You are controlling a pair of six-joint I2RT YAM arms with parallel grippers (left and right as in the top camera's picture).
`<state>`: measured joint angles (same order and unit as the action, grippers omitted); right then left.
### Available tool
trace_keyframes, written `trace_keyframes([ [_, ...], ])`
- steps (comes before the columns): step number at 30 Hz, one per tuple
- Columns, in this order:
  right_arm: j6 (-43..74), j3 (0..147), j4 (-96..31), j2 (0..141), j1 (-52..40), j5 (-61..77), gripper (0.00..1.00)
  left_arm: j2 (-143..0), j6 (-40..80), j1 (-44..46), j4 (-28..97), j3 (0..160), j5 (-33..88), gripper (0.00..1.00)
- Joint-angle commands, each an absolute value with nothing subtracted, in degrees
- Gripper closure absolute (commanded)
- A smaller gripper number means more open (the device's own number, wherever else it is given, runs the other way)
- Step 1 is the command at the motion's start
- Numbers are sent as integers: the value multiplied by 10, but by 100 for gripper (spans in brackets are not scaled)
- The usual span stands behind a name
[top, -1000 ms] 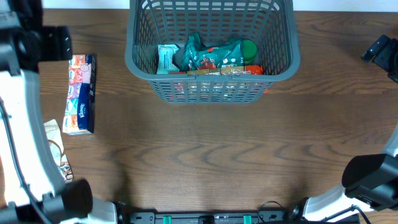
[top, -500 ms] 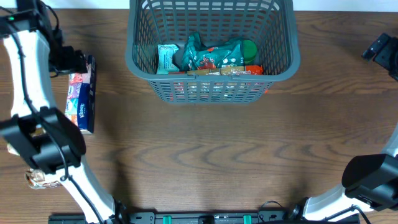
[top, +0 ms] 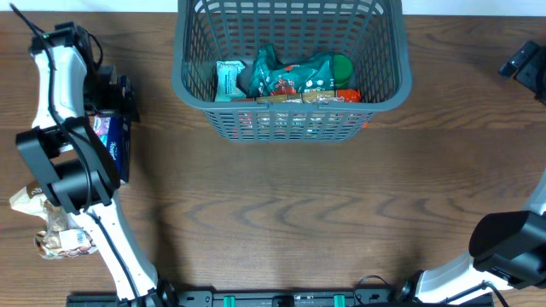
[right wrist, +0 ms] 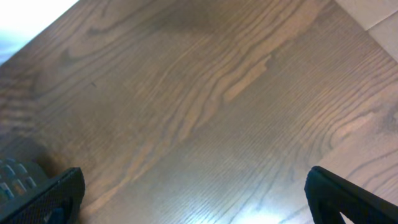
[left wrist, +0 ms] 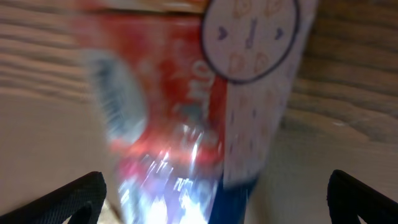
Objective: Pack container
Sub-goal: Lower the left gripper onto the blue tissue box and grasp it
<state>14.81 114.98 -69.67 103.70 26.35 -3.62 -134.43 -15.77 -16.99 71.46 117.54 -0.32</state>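
Left end effector (left wrist: 214,200) above blurred tissues (left wrist: 186,106)

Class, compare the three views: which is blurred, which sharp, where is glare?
Left wrist view: tissue pack motion-blurred, white glare near its lower part. Overhead view: sharp, container evenly lit. Right wrist view: table grain clear, faint glare at bottom edge.

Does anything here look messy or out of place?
Nothing is spilled or broken. Two small things: the groceries sit bunched against the near wall of the basket, and crumpled packets lie at the left edge of the table, partly hidden by the left arm.
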Motion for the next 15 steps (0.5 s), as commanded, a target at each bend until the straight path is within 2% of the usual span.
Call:
trace_keyframes([
  [1, 141, 1146, -692, 1040, 265, -36, 1, -1360, -171, -169, 710, 1163, 7, 1],
  [10, 140, 1146, -689, 1040, 266, -37, 1, -1365, -171, -170, 669, 1121, 9, 1],
  [12, 140, 1146, -689, 1040, 265, -39, 1, -1365, -171, -170, 667, 1117, 9, 13],
  [14, 140, 1146, -690, 1040, 265, -41, 1, -1365, -171, -170, 666, 1115, 9, 37],
  [15, 140, 1146, -691, 1040, 265, -41, 1, -1365, -171, -170, 666, 1114, 9, 42],
])
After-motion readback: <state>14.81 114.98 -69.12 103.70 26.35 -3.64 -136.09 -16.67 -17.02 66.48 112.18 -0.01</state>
